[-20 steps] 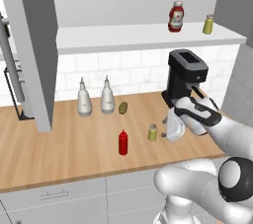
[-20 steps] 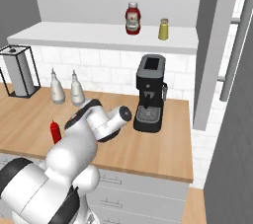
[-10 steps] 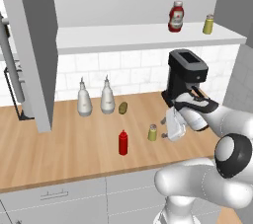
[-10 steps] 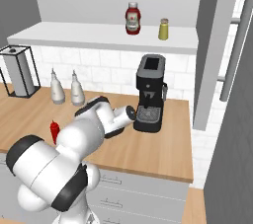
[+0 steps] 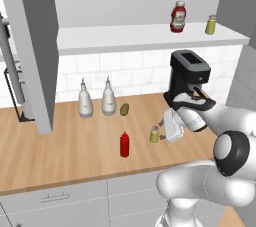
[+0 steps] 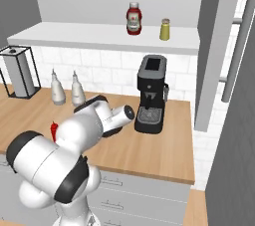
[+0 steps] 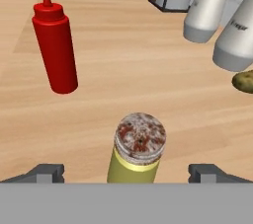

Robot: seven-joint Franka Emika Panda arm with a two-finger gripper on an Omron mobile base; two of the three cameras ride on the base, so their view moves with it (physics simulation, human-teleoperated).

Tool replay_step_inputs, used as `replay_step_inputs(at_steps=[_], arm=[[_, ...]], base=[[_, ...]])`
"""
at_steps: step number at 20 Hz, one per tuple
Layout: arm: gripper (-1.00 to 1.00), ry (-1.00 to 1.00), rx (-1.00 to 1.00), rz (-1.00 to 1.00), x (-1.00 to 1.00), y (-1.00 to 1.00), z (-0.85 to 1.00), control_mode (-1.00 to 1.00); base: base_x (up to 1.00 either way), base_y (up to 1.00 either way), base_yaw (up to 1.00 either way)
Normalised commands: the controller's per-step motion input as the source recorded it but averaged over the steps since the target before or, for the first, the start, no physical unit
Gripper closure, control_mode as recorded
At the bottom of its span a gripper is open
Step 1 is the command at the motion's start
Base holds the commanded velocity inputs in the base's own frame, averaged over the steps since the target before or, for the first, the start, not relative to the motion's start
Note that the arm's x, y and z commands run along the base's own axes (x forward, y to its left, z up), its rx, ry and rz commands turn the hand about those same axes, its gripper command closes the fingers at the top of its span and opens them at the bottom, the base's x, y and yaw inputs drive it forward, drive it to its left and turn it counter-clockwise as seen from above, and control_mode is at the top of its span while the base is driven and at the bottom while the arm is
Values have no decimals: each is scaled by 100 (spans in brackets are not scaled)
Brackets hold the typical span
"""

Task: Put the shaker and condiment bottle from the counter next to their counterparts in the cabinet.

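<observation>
Shaker (image 7: 139, 151) stands upright on the counter (image 7: 148, 85) right in front of my hand camera, at six o'clock in that view, its speckled grey cap between my two fingertips (image 7: 45, 172), which sit wide apart on either side of it without touching it; my gripper (image 7: 128, 173) is spread fully and holds nothing. At ten o'clock from the shaker in the hand view stands the condiment bottle (image 7: 55, 45), upright, red, nozzle up, well clear of my fingers. At two o'clock are two grey-white spouted bottles (image 7: 210, 6), and a small brownish lump (image 7: 243, 81) lies on the wood just below them. From the left base view, my gripper (image 5: 167, 128) hangs just beside the shaker (image 5: 154, 134), at its three o'clock, with the condiment bottle (image 5: 124, 144) near its eight o'clock and the black coffee machine (image 5: 188, 78) behind. Up on the cabinet (image 5: 140, 38) shelf stand their counterparts, the labelled red sauce bottle (image 5: 177, 17) and the twin shaker (image 5: 211, 24), near each other at the right end.
</observation>
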Motion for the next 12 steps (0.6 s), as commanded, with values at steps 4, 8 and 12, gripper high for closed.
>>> replay_step_inputs(at_steps=[4, 8, 12], arm=[[-100, 0, 0, 0, 0, 1, -1, -100], [-100, 0, 0, 0, 0, 10, -5, -100], [-100, 0, 0, 0, 5, 3, -3, -100]], base=[[0, 0, 0], [0, 0, 0], [0, 0, 0]])
